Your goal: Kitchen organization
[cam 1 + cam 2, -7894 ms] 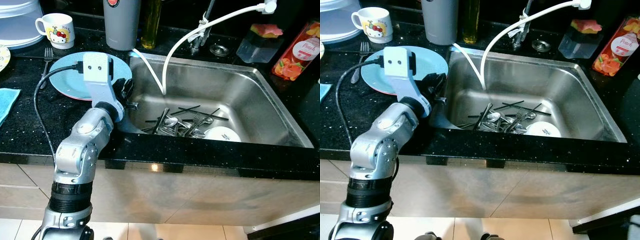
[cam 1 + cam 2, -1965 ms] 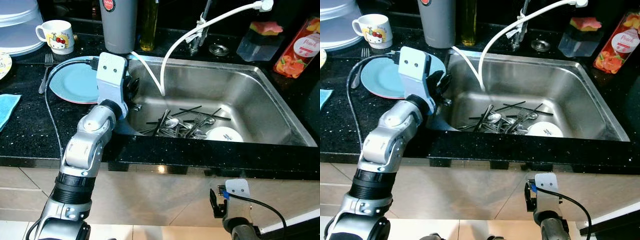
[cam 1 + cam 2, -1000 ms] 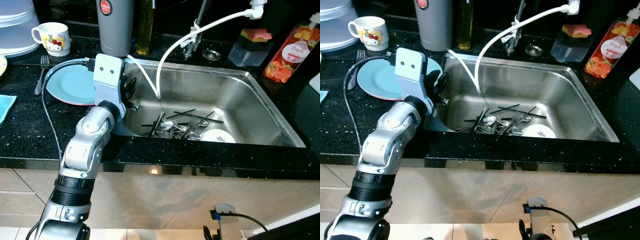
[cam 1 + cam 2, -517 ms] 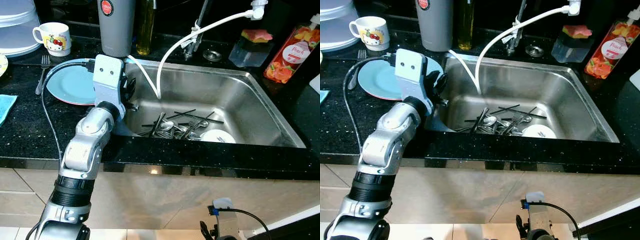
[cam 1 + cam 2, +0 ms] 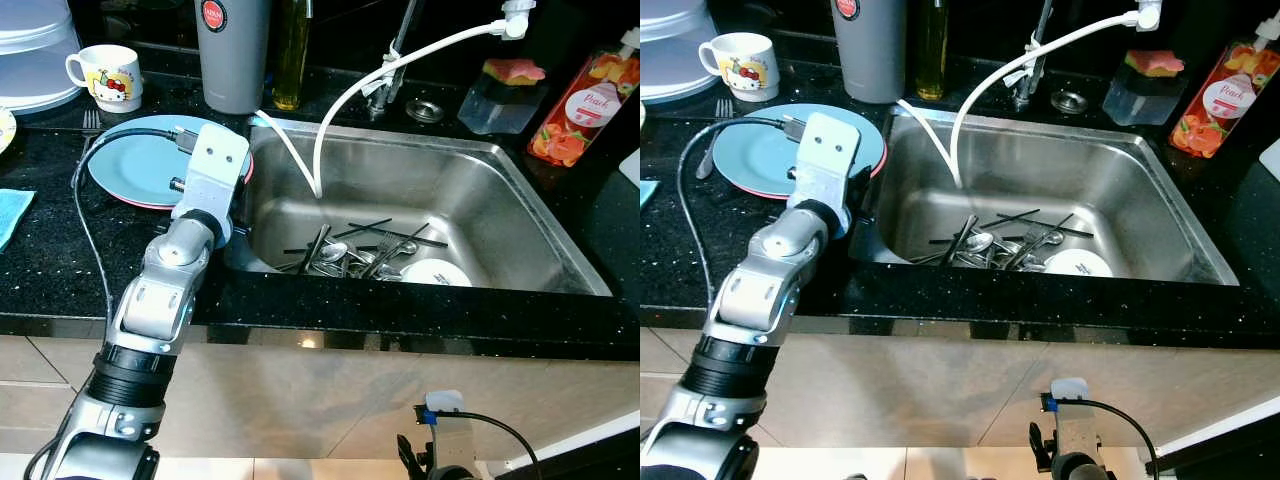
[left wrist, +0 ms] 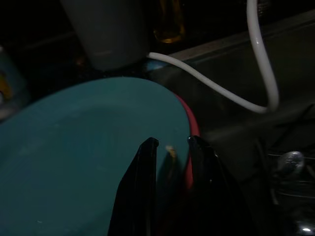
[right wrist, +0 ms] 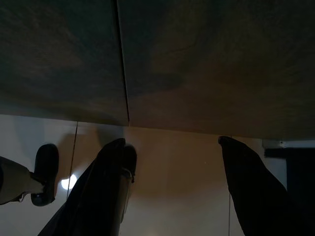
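Left claw (image 6: 171, 145): fingers nearly together, straddling rim of blue plate (image 5: 135, 165); grip uncertain.
Plate: on black table (image 5: 50, 260), beside sink (image 5: 520, 215).
Right claw (image 7: 172, 142): spread wide, hanging low before cabinet.

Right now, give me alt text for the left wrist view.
The left hand, fingers slightly apart, reaches over the edge of a teal plate stacked on a red-rimmed plate. Behind them are a grey canister and a white hose curving into the sink.

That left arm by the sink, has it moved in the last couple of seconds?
Yes. The left gripper has swung away from the sink edge toward the blue plate, fingers now over its rim.
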### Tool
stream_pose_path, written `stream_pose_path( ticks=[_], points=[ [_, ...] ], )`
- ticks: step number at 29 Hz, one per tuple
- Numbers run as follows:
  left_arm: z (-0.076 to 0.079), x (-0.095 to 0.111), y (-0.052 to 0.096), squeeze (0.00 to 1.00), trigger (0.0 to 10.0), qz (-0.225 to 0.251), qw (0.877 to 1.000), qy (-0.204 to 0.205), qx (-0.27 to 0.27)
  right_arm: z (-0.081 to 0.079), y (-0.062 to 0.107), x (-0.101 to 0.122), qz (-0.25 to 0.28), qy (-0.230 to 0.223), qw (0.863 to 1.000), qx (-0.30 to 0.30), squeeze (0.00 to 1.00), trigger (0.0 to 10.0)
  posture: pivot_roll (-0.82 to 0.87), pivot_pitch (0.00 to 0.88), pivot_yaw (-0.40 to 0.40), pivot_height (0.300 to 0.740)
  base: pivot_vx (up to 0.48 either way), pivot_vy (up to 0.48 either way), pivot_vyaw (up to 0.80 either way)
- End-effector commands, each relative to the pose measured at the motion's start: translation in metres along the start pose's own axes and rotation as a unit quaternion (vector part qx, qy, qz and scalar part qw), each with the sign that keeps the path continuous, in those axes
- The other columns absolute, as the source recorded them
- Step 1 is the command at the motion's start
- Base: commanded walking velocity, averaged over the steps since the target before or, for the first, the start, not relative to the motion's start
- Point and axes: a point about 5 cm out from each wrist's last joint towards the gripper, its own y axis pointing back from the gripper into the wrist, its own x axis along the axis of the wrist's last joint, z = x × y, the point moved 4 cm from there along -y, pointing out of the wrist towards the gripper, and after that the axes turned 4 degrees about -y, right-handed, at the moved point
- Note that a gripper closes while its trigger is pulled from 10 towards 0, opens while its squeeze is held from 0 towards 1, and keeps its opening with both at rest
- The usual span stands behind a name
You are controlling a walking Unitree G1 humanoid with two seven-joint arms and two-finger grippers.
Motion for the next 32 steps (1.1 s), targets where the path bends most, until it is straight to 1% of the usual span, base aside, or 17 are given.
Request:
stream_pose_path(
  ticks=[1, 2, 3, 4, 5, 6, 11, 12, 14, 16, 18, 21, 25, 27, 28, 31, 32],
  points=[
    [0.005, 0.004, 0.001, 0.0, 10.0, 0.009, 0.997, -0.072, -0.011, 0.006, 0.002, -0.002, -0.004, -0.003, 1.0, -0.011, 0.0, 10.0, 0.16, 0.07, -0.11, 0.74, 0.0, 0.0, 0.0],
    [0.005, 0.004, 0.001, 0.0, 10.0, 0.009, 0.997, -0.072, -0.011, 0.006, 0.002, -0.002, -0.004, -0.003, 1.0, -0.011, 0.0, 10.0, 0.16, 0.07, -0.11, 0.74, 0.0, 0.0, 0.0],
    [0.005, 0.006, 0.001, 0.0, 10.0, 0.014, 0.995, -0.1, -0.011, 0.006, 0.002, -0.002, -0.004, -0.004, 1.0, -0.011, 0.0, 10.0, 0.16, 0.07, -0.11, 0.74, 0.0, 0.0, 0.0],
    [0.002, 0.011, 0.001, 0.0, 10.0, 0.02, 0.989, -0.148, -0.007, 0.006, 0.002, -0.001, -0.003, -0.005, 1.0, -0.012, 0.0, 10.0, 0.17, 0.071, -0.11, 0.74, 0.0, 0.0, 0.0],
    [0.002, 0.011, 0.001, 0.0, 10.0, 0.02, 0.989, -0.148, -0.007, 0.006, 0.002, -0.001, -0.003, -0.005, 1.0, -0.012, 0.0, 10.0, 0.17, 0.071, -0.11, 0.74, 0.0, 0.0, 0.0],
    [-0.001, 0.013, 0.0, 0.0, 10.0, 0.018, 0.986, -0.168, -0.002, 0.006, 0.001, 0.0, -0.002, -0.007, 1.0, -0.012, 0.0, 10.0, 0.17, 0.073, -0.111, 0.74, 0.0, 0.0, 0.0],
    [-0.005, 0.012, 0.001, 0.0, 10.0, 0.01, 0.983, -0.184, 0.002, 0.005, 0.001, 0.0, -0.001, -0.007, 1.0, -0.012, 0.0, 10.0, 0.17, 0.076, -0.108, 0.74, 0.0, 0.0, 0.0],
    [-0.01, 0.008, 0.002, 0.0, 10.0, -0.002, 0.979, -0.206, 0.01, 0.002, -0.001, 0.001, 0.0, -0.009, 1.0, -0.009, 0.0, 10.0, 0.18, 0.078, -0.109, 0.74, 0.0, 0.0, 0.0],
    [-0.01, 0.008, 0.002, 0.0, 10.0, -0.002, 0.979, -0.206, 0.01, 0.002, -0.001, 0.001, 0.0, -0.009, 1.0, -0.009, 0.0, 10.0, 0.18, 0.078, -0.109, 0.74, 0.0, 0.0, 0.0],
    [-0.012, 0.007, 0.002, 0.0, 10.0, -0.005, 0.976, -0.219, 0.014, 0.001, -0.001, 0.001, 0.0, -0.009, 1.0, -0.008, 0.0, 10.0, 0.19, 0.077, -0.108, 0.74, 0.0, 0.0, 0.0],
    [-0.014, 0.0, 0.003, 0.0, 10.0, -0.023, 0.973, -0.231, 0.009, -0.002, -0.003, 0.001, 0.0, -0.011, 1.0, -0.005, 0.0, 10.0, 0.19, 0.08, -0.107, 0.74, 0.0, 0.0, 0.0],
    [-0.011, -0.005, 0.005, 0.0, 10.0, -0.034, 0.97, -0.239, -0.006, -0.003, -0.004, 0.001, 0.0, -0.012, 1.0, -0.004, 0.0, 10.0, 0.19, 0.08, -0.104, 0.74, 0.0, 0.0, 0.0],
    [-0.005, 0.003, 0.005, 0.0, 10.0, -0.012, 0.965, -0.263, -0.016, -0.001, -0.004, 0.0, 0.0, -0.012, 1.0, -0.006, 0.0, 10.0, 0.19, 0.081, -0.104, 0.74, 0.0, 0.0, 0.0],
    [0.001, 0.011, 0.006, 0.0, 10.0, 0.015, 0.959, -0.284, -0.02, -0.001, -0.004, -0.001, -0.001, -0.012, 1.0, -0.006, 0.0, 10.0, 0.19, 0.083, -0.103, 0.74, 0.0, 0.0, 0.0],
    [0.005, 0.014, 0.006, 0.0, 10.0, 0.027, 0.959, -0.281, -0.02, -0.001, -0.004, -0.001, 0.0, -0.012, 1.0, -0.006, 0.0, 10.0, 0.19, 0.083, -0.103, 0.74, 0.0, 0.0, 0.0],
    [0.011, 0.023, 0.007, 0.0, 10.0, 0.061, 0.97, -0.234, -0.011, -0.002, -0.005, 0.0, 0.001, -0.013, 1.0, -0.006, 0.0, 10.0, 0.19, 0.083, -0.103, 0.74, 0.0, 0.0, 0.0],
    [0.011, 0.023, 0.007, 0.0, 10.0, 0.061, 0.97, -0.234, -0.011, -0.002, -0.005, 0.0, 0.001, -0.013, 1.0, -0.006, 0.0, 10.0, 0.19, 0.083, -0.103, 0.74, 0.0, 0.0, 0.0]
  ],
)
